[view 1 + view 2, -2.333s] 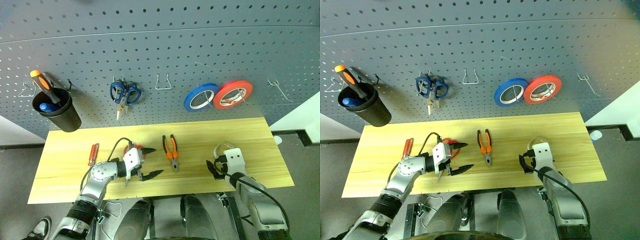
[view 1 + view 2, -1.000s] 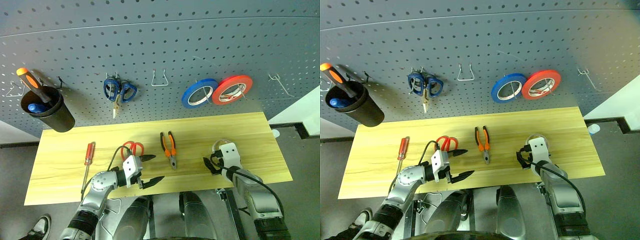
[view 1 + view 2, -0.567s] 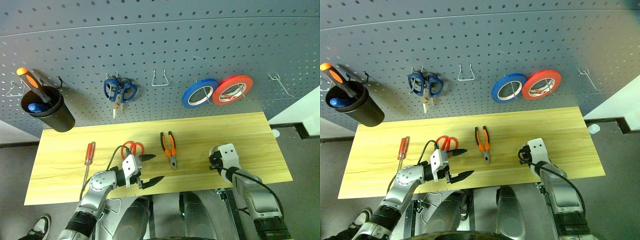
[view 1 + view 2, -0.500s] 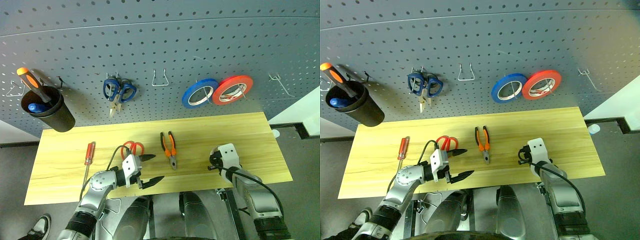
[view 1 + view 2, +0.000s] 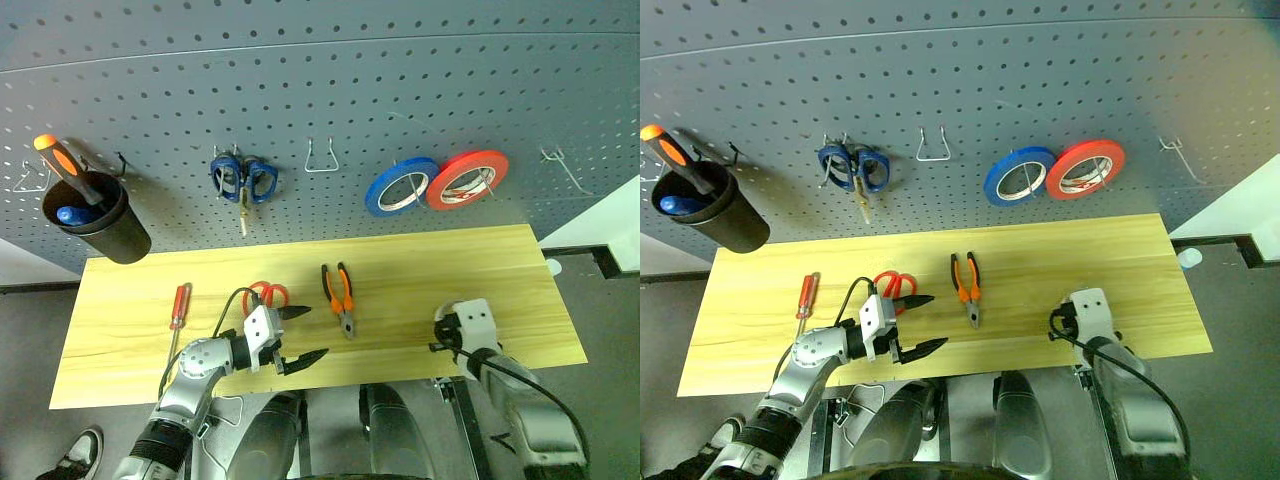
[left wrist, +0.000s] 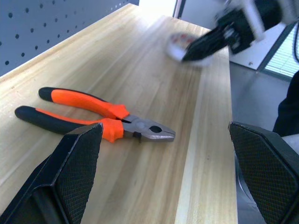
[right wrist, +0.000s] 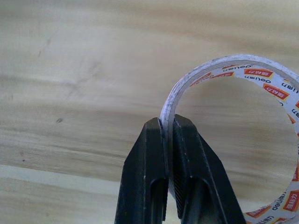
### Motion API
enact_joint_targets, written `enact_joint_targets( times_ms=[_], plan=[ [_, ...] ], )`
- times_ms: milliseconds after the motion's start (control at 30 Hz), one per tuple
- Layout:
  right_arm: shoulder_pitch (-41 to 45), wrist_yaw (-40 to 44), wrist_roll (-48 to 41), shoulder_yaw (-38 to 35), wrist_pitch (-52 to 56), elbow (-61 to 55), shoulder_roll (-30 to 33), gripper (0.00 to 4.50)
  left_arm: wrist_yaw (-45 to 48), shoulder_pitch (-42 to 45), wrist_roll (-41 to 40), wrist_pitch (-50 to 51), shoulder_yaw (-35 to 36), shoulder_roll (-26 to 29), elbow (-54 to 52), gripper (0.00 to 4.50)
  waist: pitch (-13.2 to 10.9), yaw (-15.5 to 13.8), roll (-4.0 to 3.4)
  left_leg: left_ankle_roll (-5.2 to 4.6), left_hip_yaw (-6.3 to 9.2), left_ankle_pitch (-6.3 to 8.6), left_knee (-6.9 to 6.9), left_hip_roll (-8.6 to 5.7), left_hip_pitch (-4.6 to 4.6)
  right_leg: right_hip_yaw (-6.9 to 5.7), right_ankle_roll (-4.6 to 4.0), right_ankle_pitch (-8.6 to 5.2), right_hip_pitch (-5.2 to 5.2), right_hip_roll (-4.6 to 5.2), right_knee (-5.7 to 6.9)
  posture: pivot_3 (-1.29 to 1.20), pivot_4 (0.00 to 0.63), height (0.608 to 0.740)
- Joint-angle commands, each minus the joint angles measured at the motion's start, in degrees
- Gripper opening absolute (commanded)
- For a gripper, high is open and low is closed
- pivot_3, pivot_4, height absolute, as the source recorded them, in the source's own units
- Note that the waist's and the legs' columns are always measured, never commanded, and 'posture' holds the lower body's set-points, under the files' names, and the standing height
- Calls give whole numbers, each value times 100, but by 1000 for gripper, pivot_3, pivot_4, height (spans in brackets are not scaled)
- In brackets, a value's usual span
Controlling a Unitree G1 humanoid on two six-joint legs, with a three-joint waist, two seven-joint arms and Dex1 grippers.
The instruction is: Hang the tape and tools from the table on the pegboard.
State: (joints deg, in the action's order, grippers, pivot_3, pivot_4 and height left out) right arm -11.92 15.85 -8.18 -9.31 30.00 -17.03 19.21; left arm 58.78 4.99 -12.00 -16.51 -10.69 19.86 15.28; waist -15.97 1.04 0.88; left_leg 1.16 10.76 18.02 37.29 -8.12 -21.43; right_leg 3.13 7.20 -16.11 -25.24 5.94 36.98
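The tape (image 7: 243, 70), a thin whitish ring, is pinched by its rim between my right gripper's (image 7: 167, 121) fingers. This gripper (image 5: 445, 335) is shut on it, just above the table (image 5: 400, 260) near the front right edge. My left gripper (image 5: 312, 333) stands open at the front middle, with nothing between its fingers. The red-handled scissors (image 5: 265, 295) lie just behind it. Further right lie the orange-and-black pliers (image 5: 340, 297), also seen in the left wrist view (image 6: 103, 123). The small red screwdriver (image 5: 178, 310) lies to the left. The pegboard (image 5: 330, 90) rises behind the table.
On the pegboard hang blue-handled scissors (image 5: 243, 178), a blue roll (image 5: 400, 190) and a red roll (image 5: 465, 182). A black cup (image 5: 95, 215) at the left holds a bigger screwdriver. Bare hooks sit at the middle (image 5: 320, 160) and far right (image 5: 560, 168).
My right gripper has shut on the tape ring. The left gripper has kept still. The blue scissors swing slightly.
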Motion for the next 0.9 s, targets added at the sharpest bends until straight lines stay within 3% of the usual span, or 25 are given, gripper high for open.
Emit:
enact_joint_targets(
  times_ms=[33,333,600,900],
  plan=[
    [-372,-101,-137,-361,-426,-882,-124,33,36,-83,-138,21,68,54,-217,4500,-1,-6,-2,1,0,0,-1,0,0,0,0,0,0,0,0,-57,337,727],
    [-904,-621,11,-1111,-1650,-1555,-497,33,82,-76,-188,53,47,59,-226,4500,-3,-6,-3,2,0,-1,-3,-1,0,-1,0,0,0,0,-1,-71,334,727],
    [-224,-879,-9,-1576,-2246,-1039,-374,33,155,-14,-201,75,57,60,-187,4500,-4,6,-4,6,-2,-4,-4,0,3,0,0,0,-1,-2,1,-65,332,727],
    [747,-801,23,-1537,-2487,-155,-7,33,163,-2,-197,86,49,55,-199,4500,-4,9,-4,7,-3,-4,-4,1,2,0,0,0,-2,-2,3,-54,327,727]
  ],
)
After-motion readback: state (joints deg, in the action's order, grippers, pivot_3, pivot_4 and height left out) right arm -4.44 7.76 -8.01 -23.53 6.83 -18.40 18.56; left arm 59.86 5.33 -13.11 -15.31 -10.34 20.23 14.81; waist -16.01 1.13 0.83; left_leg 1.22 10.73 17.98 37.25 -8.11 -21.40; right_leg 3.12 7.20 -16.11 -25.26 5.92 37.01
